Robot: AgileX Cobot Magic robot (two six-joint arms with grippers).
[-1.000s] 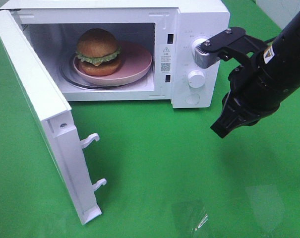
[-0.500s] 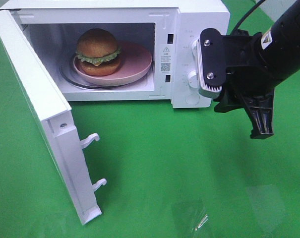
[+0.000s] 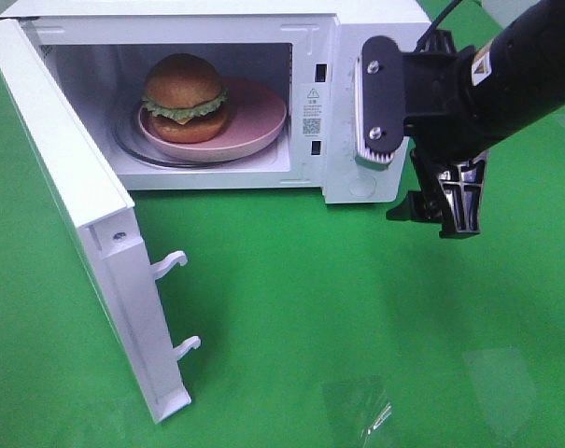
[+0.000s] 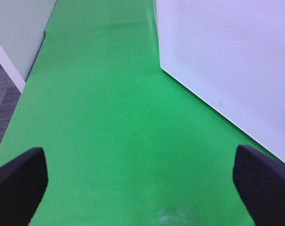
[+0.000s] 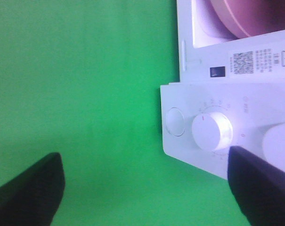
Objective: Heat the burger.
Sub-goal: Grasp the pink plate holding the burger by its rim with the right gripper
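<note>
The burger (image 3: 184, 98) sits on a pink plate (image 3: 263, 117) inside the white microwave (image 3: 338, 140). The microwave door (image 3: 72, 201) hangs wide open to the left. My right gripper (image 3: 417, 154) hovers just in front of the control panel, turned on its side, jaws wide open and empty. The right wrist view shows the right gripper (image 5: 144, 188) with a white knob (image 5: 212, 131) and a round button (image 5: 175, 121) ahead of it. My left gripper (image 4: 142, 188) is open over green cloth beside the door's outer face (image 4: 227, 61); the exterior view does not show it.
Green cloth (image 3: 357, 317) covers the table in front of the microwave. The open door's two latch hooks (image 3: 170, 263) stick out toward the middle. A grey floor edge (image 4: 1, 94) lies beyond the cloth in the left wrist view.
The right gripper has gone from nearly shut to wide open, rolled onto its side, and shifted up and left toward the control panel. Burger, plate and door have not moved.
</note>
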